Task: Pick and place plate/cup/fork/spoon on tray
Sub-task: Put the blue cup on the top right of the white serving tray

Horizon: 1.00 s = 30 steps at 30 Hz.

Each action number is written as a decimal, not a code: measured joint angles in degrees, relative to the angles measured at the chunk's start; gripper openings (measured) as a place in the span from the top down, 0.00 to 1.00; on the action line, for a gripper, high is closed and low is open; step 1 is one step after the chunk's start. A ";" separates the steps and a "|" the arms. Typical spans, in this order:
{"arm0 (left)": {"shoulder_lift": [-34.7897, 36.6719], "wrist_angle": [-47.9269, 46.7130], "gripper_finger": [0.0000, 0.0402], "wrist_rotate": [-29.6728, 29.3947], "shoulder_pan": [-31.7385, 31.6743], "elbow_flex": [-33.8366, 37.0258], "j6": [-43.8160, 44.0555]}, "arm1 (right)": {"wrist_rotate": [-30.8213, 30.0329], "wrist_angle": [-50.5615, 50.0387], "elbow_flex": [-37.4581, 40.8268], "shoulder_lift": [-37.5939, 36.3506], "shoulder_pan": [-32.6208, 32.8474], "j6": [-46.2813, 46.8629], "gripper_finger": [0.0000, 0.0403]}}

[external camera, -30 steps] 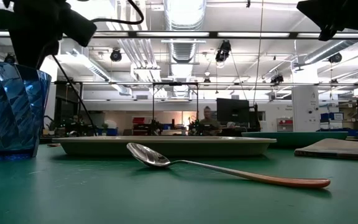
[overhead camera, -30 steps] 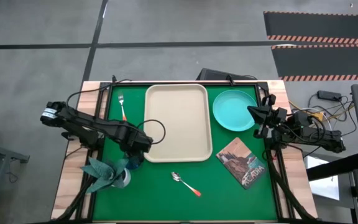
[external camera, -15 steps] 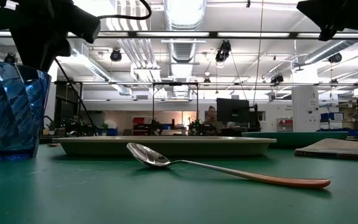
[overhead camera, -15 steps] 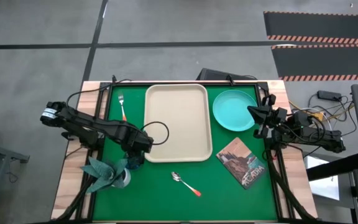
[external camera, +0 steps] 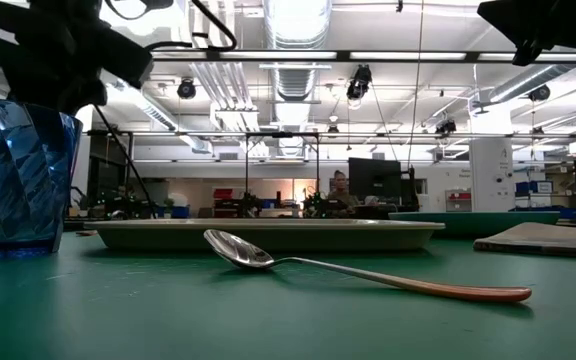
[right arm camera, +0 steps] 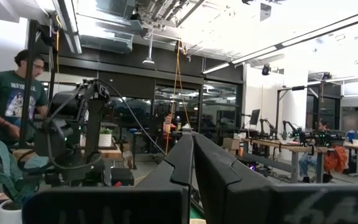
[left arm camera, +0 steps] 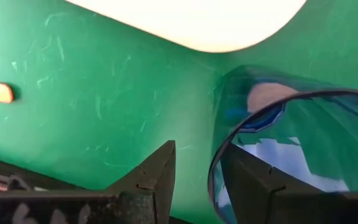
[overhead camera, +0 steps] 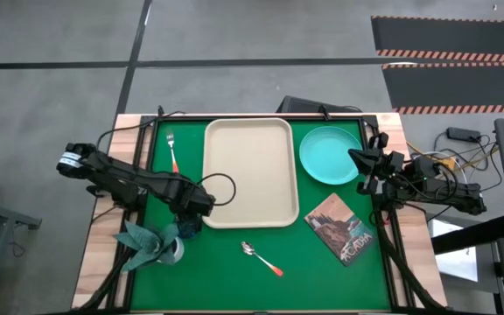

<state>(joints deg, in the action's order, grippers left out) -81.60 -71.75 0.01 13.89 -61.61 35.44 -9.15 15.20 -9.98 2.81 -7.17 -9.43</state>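
Observation:
The dark-blue cup [overhead camera: 188,229] stands upright on the green mat just off the tray's near left corner, and also shows in the low view [external camera: 13,175]. My left gripper [left arm camera: 197,155] is open over it. One finger is outside the cup's wall [left arm camera: 219,118] and one inside the rim. The beige tray [overhead camera: 250,171] lies at the middle far side and the turquoise plate [overhead camera: 329,154] lies to its right. The fork [overhead camera: 172,150] lies left of the tray and the spoon [overhead camera: 261,258] lies near the front. My right gripper [overhead camera: 355,157] is shut and empty, raised beside the plate's right edge.
A brown picture-covered book [overhead camera: 341,227] lies at the right front. A pale pot with a teal-leaved plant [overhead camera: 151,243] stands left of the cup, close to my left arm. A person stands in the room beyond the table in the right wrist view [right arm camera: 11,93].
My left gripper has come down over the cup's rim. The cup has stayed in place on the mat.

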 joint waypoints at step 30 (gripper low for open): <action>3.24 -0.86 1.00 0.48 -0.07 -0.91 2.81 | 0.04 0.00 0.00 0.00 -0.01 0.02 0.98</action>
<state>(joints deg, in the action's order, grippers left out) -78.36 -72.61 0.49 13.82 -62.53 38.25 -9.11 15.20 -9.98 2.81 -7.18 -9.41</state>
